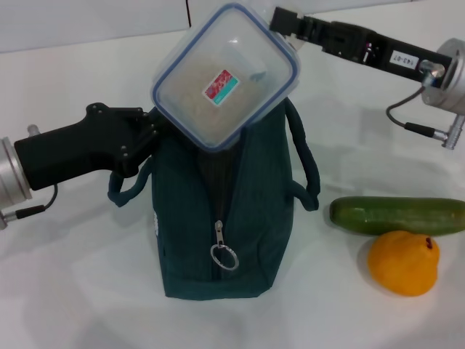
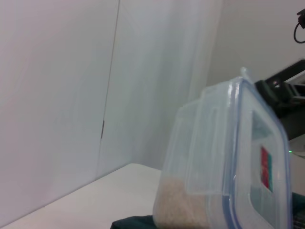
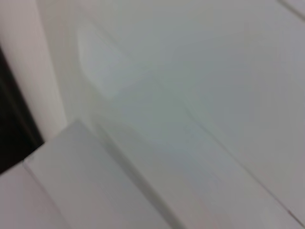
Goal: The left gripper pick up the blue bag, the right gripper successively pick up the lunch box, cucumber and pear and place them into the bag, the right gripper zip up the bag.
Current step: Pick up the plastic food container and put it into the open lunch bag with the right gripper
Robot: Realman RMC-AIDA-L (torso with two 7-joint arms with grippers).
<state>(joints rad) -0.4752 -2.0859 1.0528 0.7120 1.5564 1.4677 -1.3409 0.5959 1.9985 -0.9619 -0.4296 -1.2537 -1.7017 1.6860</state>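
Left pincer (image 1: 149, 134), a black two-fingered claw on a silver arm, reached in from the left and met the upper left edge of the dark teal-blue fabric bag (image 1: 240, 218); whether its fingers were clamped on the fabric could not be told. That bag stood upright on the white bench (image 1: 73, 291) with its top unzipped and the metal ring pull (image 1: 224, 256) hanging low on the front. Tilted above the bag's mouth was the clear rectangular plastic lunch box (image 1: 225, 73) with a blue-rimmed lid, gripped at its far corner by the matching black right pincer (image 1: 289, 27). Right of the bag lay the long dark green cucumber (image 1: 398, 215), and the orange-yellow pear (image 1: 404, 262) sat touching it
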